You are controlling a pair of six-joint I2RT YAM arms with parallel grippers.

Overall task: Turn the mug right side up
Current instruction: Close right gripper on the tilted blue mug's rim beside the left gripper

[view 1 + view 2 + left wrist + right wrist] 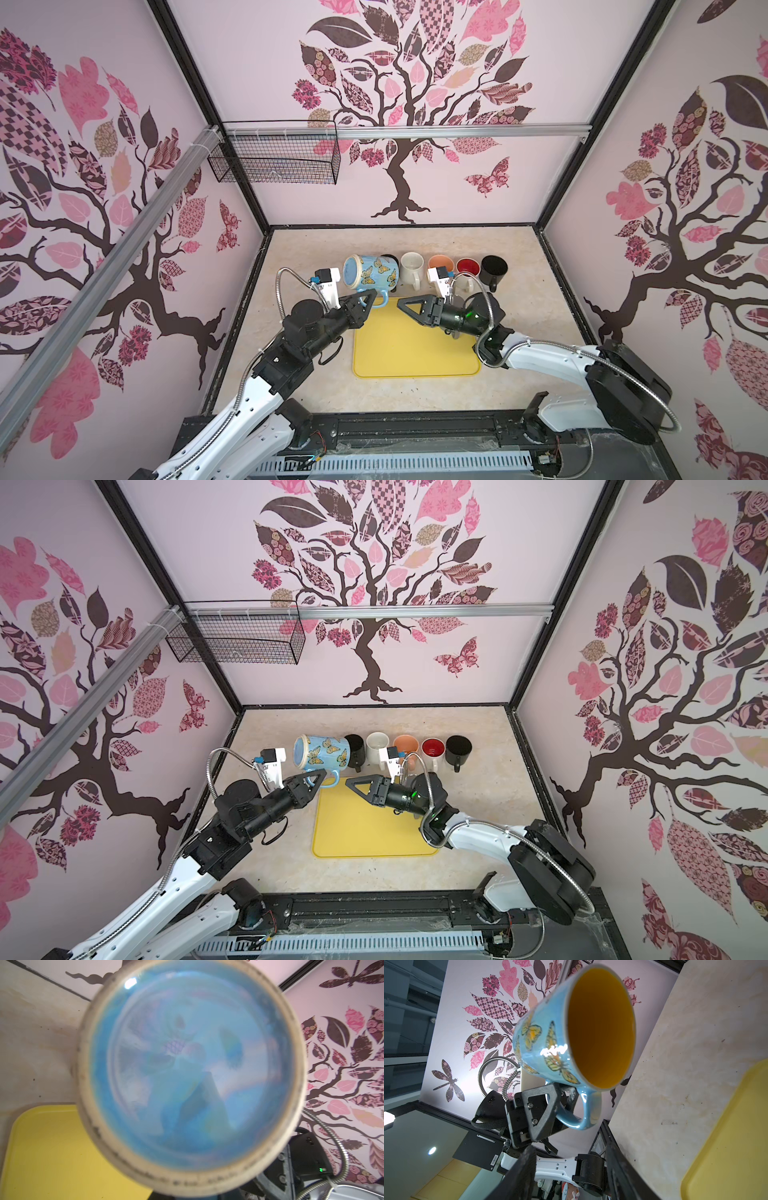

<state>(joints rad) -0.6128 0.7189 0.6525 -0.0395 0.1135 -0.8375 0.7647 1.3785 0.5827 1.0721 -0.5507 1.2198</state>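
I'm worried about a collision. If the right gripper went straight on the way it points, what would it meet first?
Most likely the handle of the blue butterfly mug, which the left gripper holds just ahead of the right gripper; depth is hard to judge.

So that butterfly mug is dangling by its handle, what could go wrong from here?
The left gripper pinches the butterfly mug only by its handle, sideways in the air. It might swivel or slip and drop toward the yellow tray. Turning it could also knock the nearest black mug, which stands in the row right beside its mouth. The open right gripper sits close to the mug and might bump it.
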